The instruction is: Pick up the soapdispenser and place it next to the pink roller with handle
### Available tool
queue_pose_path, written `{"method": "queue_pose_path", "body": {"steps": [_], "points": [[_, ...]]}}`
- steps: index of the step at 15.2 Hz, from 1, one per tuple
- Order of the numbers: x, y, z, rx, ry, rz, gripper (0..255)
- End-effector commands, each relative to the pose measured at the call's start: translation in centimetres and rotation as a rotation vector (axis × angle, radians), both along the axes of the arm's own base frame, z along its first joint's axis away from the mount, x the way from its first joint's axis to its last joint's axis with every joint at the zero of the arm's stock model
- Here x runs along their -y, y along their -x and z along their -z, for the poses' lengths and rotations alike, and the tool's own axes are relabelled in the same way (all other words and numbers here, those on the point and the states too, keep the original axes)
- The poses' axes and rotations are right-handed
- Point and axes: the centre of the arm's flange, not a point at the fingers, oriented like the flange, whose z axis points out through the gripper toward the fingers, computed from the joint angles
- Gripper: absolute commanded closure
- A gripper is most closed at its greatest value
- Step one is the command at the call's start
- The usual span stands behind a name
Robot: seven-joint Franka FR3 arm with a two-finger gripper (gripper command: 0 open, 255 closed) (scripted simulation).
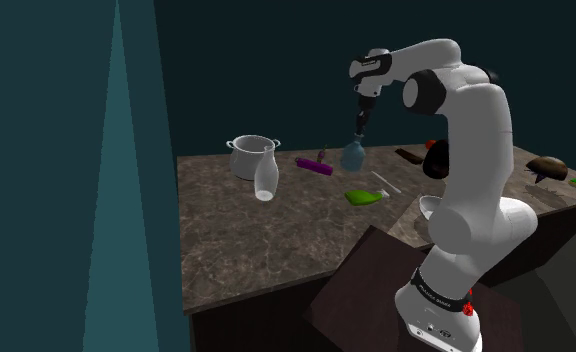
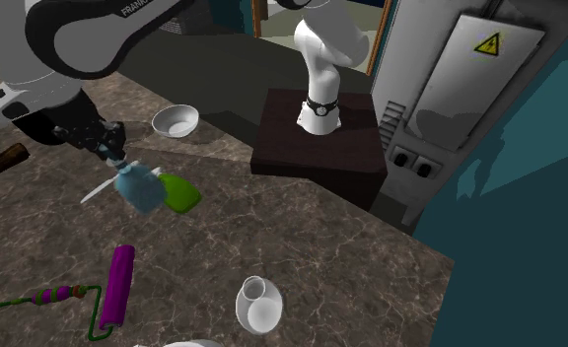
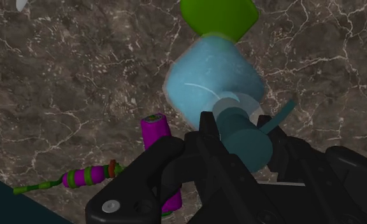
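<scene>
- A black 2-finger gripper is clamped on the dark teal pump neck of the soapdispenser, with 1 finger on each side of the neck.
- The soapdispenser hangs below the gripper and appears lifted clear of the countertop. It is near 1 end of the pink roller.
- In the second exterior view the soapdispenser overlaps a flat green object lying on the countertop. Whether the 2 touch cannot be told.
- Risk: the grip is on the narrow neck while the wide body hangs beneath it, tilted. A quick swing could make the body sway or slide out of the fingers.
- Risk: the roller is a cylinder. A nudge from the descending soapdispenser would probably send it rolling away from the chosen spot.
- Risk: setting the base partly on the green object would probably leave the soapdispenser leaning, and it could topple on release.
- Soapdispenser: pale blue, translucent and smooth, with a bulbous body that narrows to a darker round pump with a thin spout.
- Roller: a bright magenta cylinder on a thin green wire frame. Its handle is banded in magenta, green and orange.
- Countertop: flat dark brown stone with fine white veins.
</scene>
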Motion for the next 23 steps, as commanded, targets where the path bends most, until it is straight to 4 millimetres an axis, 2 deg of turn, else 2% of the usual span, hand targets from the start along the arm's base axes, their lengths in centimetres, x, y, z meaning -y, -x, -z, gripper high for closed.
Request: {"method": "queue_pose_path", "body": {"steps": [1, 20, 23], "points": [[0.3, 0.1, 1.1, 0.001, 0.001, -0.001, 255], [0.3, 0.1, 11.1, 0.001, 0.001, -0.001, 255], [0.3, 0.1, 11.6, 0.001, 0.001, -0.001, 255]]}}
